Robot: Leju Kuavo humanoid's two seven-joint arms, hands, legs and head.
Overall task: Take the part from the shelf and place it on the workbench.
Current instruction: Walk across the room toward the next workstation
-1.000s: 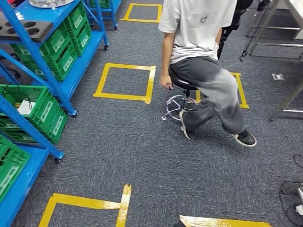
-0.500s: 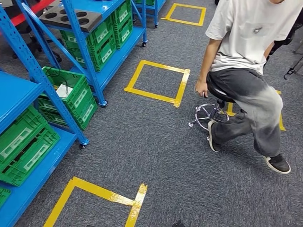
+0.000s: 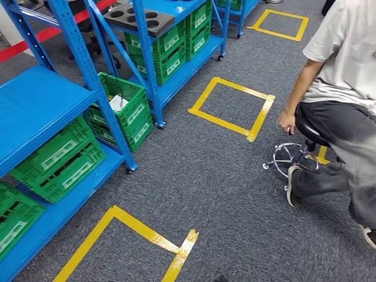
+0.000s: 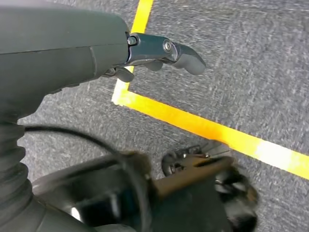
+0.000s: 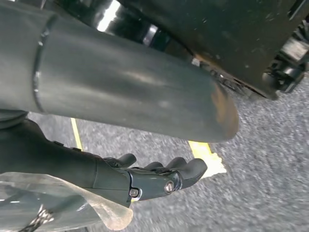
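Observation:
A dark grey slab with round holes (image 3: 137, 16) lies on the upper level of the second blue shelf (image 3: 150, 76) at the far left. The nearest blue shelf (image 3: 35, 106) has a bare blue upper deck. My left hand (image 4: 146, 50) hangs over the grey carpet beside yellow tape, its fingers stretched out and holding nothing. My right hand (image 5: 153, 176) also hangs low above the carpet, fingers loosely apart and holding nothing. Both hands are far from the shelves.
Green crates (image 3: 57, 158) fill the lower shelf levels; one crate (image 3: 126, 108) holds a white item and a cable. A person (image 3: 346, 76) sits on a wheeled stool (image 3: 292, 158) at the right. Yellow tape squares (image 3: 230, 106) mark the carpet.
The camera has turned left: the shelves have slid rightward and fill more of the picture, and the seated person has shifted toward the right edge.

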